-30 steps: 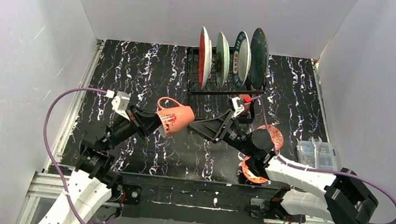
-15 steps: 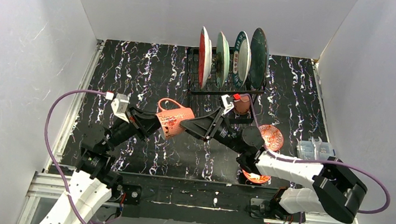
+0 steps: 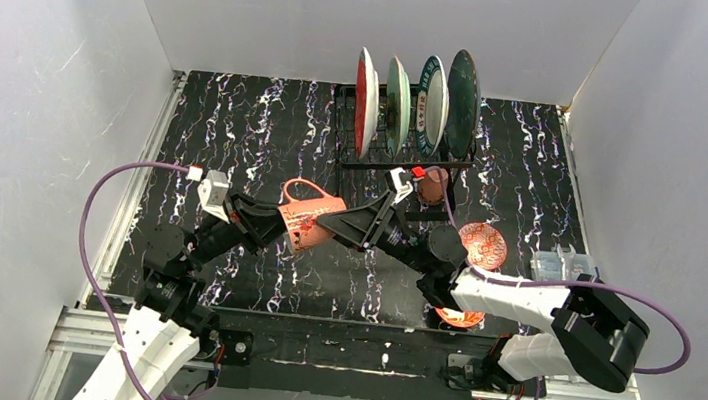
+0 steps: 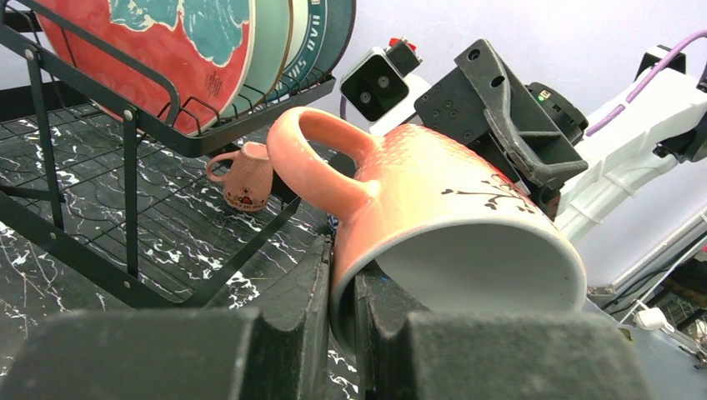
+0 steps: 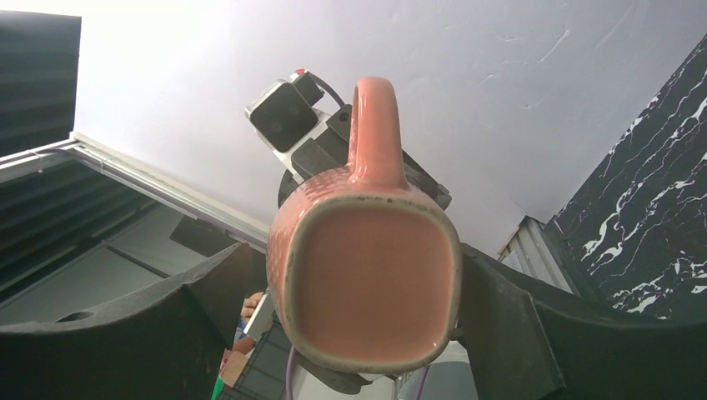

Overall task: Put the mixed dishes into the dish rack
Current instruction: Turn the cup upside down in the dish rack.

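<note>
Left gripper (image 4: 342, 283) pinches terracotta mug (image 4: 433, 208) rim, base outward (handover likely); right gripper (image 5: 364, 300) wide open astride base, no grip yet.

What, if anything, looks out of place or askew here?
Nothing spilled or broken. The mug hangs sideways in midair, its rim pinched by the left gripper and its base between the open fingers of the right gripper. A clear plastic box sits at far right.

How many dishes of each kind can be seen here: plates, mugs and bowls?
Plates: 4
Mugs: 2
Bowls: 2
Total: 8
</note>
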{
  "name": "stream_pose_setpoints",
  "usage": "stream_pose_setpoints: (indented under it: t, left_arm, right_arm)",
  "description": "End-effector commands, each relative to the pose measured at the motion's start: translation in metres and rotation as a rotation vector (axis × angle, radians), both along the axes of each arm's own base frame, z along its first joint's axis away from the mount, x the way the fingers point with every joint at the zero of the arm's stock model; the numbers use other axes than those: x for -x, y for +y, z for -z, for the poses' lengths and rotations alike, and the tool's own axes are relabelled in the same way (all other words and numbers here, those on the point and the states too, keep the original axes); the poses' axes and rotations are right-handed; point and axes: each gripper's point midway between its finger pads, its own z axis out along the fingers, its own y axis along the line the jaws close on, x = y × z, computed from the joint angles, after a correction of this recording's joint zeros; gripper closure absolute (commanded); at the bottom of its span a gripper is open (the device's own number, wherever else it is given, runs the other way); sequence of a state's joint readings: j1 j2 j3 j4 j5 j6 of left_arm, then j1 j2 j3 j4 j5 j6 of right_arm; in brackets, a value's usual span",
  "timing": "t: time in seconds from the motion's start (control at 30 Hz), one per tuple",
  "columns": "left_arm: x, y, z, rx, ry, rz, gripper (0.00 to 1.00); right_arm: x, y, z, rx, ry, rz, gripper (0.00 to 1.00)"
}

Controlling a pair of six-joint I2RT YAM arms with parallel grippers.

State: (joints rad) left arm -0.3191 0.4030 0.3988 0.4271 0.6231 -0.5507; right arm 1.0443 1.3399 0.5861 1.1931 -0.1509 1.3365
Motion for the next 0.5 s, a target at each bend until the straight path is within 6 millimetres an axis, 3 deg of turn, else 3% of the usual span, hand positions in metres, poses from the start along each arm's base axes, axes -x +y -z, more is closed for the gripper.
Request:
stream_pose_setpoints:
  t: [0.0,0.2,0.47]
  left_arm:
    - [0.0105,-0.0004,-0.0212,0.029,-0.106,0.027,1.0]
    - [0.0115,-0.0013,-0.0212,0.027,-0.105,0.036,1.0]
    - [0.0069,-0.0009,-0.0184,0.03,-0.086,0.022,1.0]
  right_arm:
    - [0.001,-0.0058,-0.0356,-0.112,-0.052,0.02,0.06]
    - [0.0035,-0.0061,-0.0348,-0.12,-0.053,0.008,0.14]
    - [0.0066,-0.0081,-0.0332,-0.122,-0.061,0.001,0.37]
